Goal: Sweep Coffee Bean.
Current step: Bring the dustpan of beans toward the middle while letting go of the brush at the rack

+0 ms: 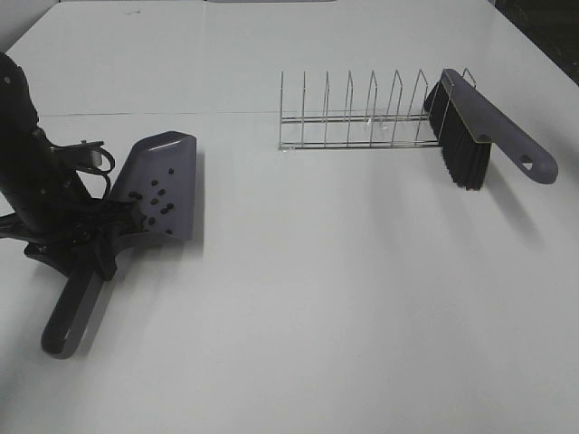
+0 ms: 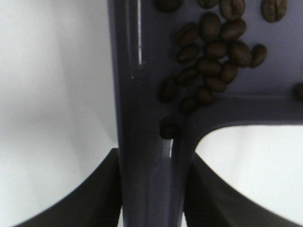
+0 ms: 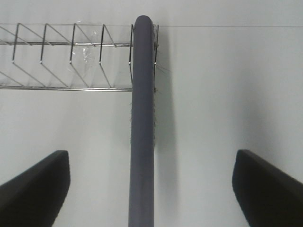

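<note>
The grey dustpan point(image 1: 172, 155) is at the left, with several coffee beans point(image 1: 158, 199) in its tray. My left gripper point(image 1: 95, 237) is shut on the dustpan's handle point(image 1: 72, 312) close to the tray. In the left wrist view the black fingers point(image 2: 102, 189) press both sides of the handle point(image 2: 151, 118), and the beans point(image 2: 210, 52) lie clustered in the pan beyond it. The grey brush point(image 1: 470, 127) with black bristles leans in the wire rack point(image 1: 353, 122). My right gripper point(image 3: 150, 161) is open, high above the table and away from the brush handle point(image 3: 142, 118), not touching it.
The wire rack point(image 3: 61, 56) stands at the back middle-right on the white table point(image 1: 344, 298). A seam in the tabletop runs behind the dustpan. The right arm is out of the exterior high view.
</note>
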`<state>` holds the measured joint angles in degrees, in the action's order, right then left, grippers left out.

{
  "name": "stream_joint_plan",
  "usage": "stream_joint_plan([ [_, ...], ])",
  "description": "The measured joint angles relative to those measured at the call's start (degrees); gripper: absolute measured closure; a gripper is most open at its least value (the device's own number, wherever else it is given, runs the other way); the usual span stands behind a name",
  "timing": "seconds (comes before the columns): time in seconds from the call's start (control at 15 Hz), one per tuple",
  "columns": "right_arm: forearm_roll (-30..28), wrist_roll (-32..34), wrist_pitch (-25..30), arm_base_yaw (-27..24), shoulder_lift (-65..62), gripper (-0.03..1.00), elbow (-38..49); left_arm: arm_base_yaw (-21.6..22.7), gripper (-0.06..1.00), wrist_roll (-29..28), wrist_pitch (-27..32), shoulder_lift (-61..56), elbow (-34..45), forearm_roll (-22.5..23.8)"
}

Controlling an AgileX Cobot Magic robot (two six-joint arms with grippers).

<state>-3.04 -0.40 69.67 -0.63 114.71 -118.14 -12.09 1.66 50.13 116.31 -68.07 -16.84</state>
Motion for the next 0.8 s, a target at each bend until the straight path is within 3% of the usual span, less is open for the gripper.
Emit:
stream_joint_plan([
  [0.4,3.0,-1.5,-0.1,0.0,-22.3,0.18,26.6,0.0,0.64,0.0,-7.0,0.0,0.0,-0.4],
  [0.6,3.0,-1.8,-7.4,0.0,-36.0,0.18,43.4,0.0,0.64,0.0,-8.4,0.0,0.0,-1.0],
  [0.67,3.0,-1.8,-11.3,0.0,-44.7,0.18,54.0,0.0,0.64,0.0,-8.5,0.0,0.0,-1.4],
  [0.8,3.5,-1.8,-13.2,0.0,-53.5,0.18,63.5,0.0,0.64,0.0,-8.5,1.5,0.0,-1.5],
])
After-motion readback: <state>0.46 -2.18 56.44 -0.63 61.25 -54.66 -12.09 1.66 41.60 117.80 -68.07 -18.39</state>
